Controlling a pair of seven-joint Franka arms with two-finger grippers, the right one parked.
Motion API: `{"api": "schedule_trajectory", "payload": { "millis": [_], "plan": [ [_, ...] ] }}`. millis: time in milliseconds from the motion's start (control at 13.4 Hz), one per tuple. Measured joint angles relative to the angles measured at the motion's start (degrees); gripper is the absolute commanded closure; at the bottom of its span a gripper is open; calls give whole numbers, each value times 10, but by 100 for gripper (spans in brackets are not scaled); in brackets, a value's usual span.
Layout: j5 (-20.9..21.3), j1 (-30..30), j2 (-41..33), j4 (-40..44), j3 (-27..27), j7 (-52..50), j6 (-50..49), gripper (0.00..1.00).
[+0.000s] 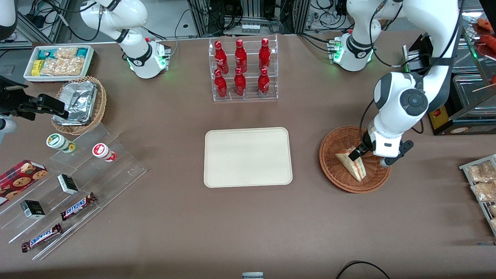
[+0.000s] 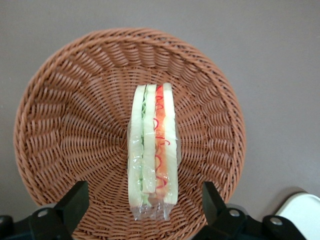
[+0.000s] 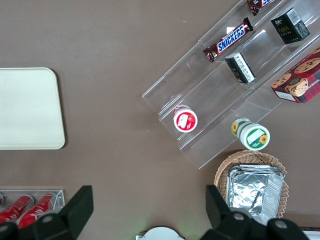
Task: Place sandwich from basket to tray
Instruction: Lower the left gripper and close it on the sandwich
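Observation:
The sandwich (image 1: 354, 164), a plastic-wrapped wedge of pale bread with red, orange and green filling, lies in the round reddish-brown wicker basket (image 1: 336, 181). In the left wrist view the sandwich (image 2: 152, 145) lies across the middle of the basket (image 2: 65, 125). My left gripper (image 1: 358, 153) hangs well above the sandwich's end. It is open, with one black finger (image 2: 77, 197) on each side of the wedge and not touching it. The cream tray (image 1: 248, 157) lies flat beside the basket, toward the parked arm's end; its corner also shows in the left wrist view (image 2: 306, 210).
A clear rack of red bottles (image 1: 244, 69) stands farther from the camera than the tray. A black box (image 1: 457, 116) and a rack of snack packets (image 1: 482, 182) stand to the right of the basket. A stepped acrylic shelf (image 1: 69, 186), foil basket (image 1: 79, 102) and white snack bin (image 1: 58, 62) lie toward the parked arm's end.

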Motion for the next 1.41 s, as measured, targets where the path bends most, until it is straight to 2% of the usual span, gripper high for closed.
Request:
{"api": "schedule_trajectory", "payload": {
  "millis": [372, 521, 595, 669, 744, 1190, 1413],
  "plan": [
    [0, 0, 43, 4, -14, -42, 8, 0],
    [0, 0, 52, 6, -15, -45, 13, 54],
    [0, 0, 54, 7, -15, -45, 13, 69],
    [0, 0, 56, 7, -15, -45, 13, 97],
    [0, 0, 57, 7, -15, -45, 13, 100],
    [4, 0, 59, 28, -15, -44, 1, 100],
    [5, 0, 57, 110, -20, -41, -107, 100]
  ]
}}
